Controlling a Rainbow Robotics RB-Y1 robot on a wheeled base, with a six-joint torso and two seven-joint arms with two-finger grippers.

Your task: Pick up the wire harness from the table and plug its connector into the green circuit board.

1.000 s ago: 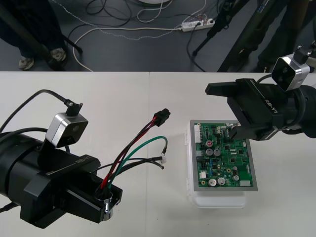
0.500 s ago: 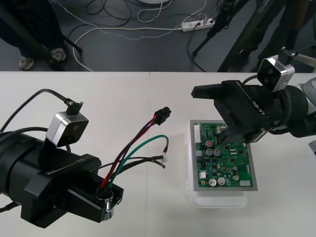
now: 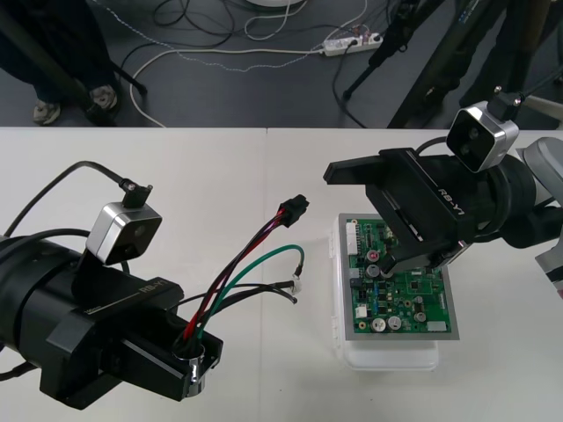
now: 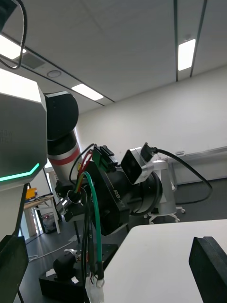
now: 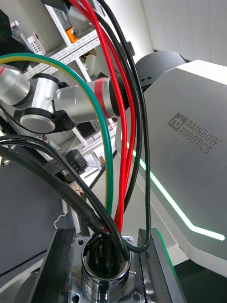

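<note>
**Harness in hand, plug waiting for a second grip**

The left gripper [image 3: 192, 359] is clamped on the round metal socket [image 5: 105, 272] of the wire harness [image 3: 220, 283], with the flange seated between its black fingers [image 5: 59, 265]. From that grip the red, black and green wires fan up and away, apparently stiff enough to hold their own arc over the worktop [image 3: 176, 176]. The black plug [image 3: 290, 209] sits at their free end, well apart from the left gripper; whether it touches the worktop I cannot tell. A green lead and a white-tipped lead end closer in.

The plug lies near the right gripper [image 3: 357, 216], on its inner side and not between its fingers. That gripper's jaws are spread wide and hold nothing. Beneath it is the green circuit board [image 3: 413, 299] on its white base [image 3: 387, 356].

The pick-up looks done, and the step in hand seems to be a handover. Next, the right gripper likely has to close on the plug, squarely, before steering it to the board.
</note>
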